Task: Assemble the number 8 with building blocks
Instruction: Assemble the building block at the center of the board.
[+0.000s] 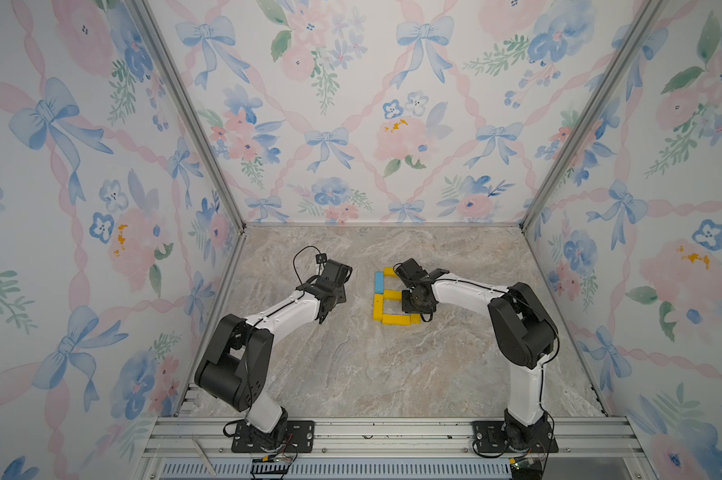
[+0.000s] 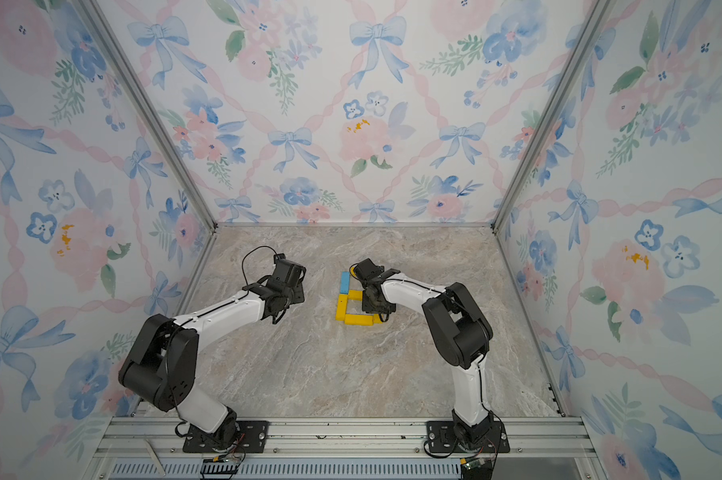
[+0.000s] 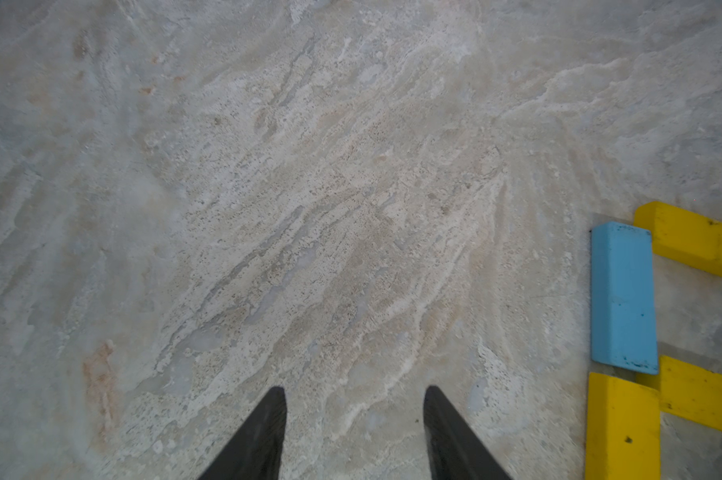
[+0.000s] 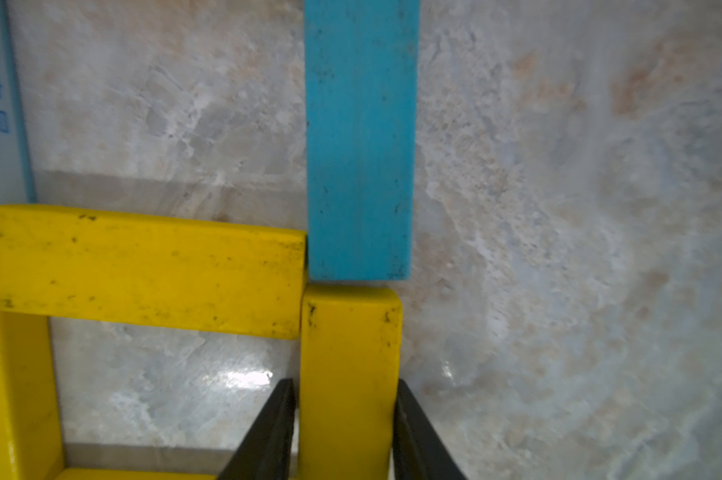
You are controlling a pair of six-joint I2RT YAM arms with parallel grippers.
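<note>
The number 8 (image 1: pixel 392 296) lies mid-table, made of building blocks. In both top views I see a light blue bar (image 1: pixel 379 282) as its upper left side, and yellow bars for the middle (image 2: pixel 354 295), the lower left (image 1: pixel 378 307) and the bottom (image 1: pixel 394 319). My right gripper (image 4: pixel 345 386) hangs over its right side. Its fingers straddle the lower right yellow bar (image 4: pixel 351 353), slightly open, with a thin gap at one finger. A teal bar (image 4: pixel 361 137) butts against that bar's end. My left gripper (image 3: pixel 355 390) is open and empty, left of the figure.
The marble tabletop (image 1: pixel 351 374) is walled on three sides by floral panels (image 1: pixel 351 124). An aluminium rail (image 1: pixel 392 432) with both arm bases runs along the near edge. The right arm's wrist (image 1: pixel 417 291) hides the figure's right side in both top views.
</note>
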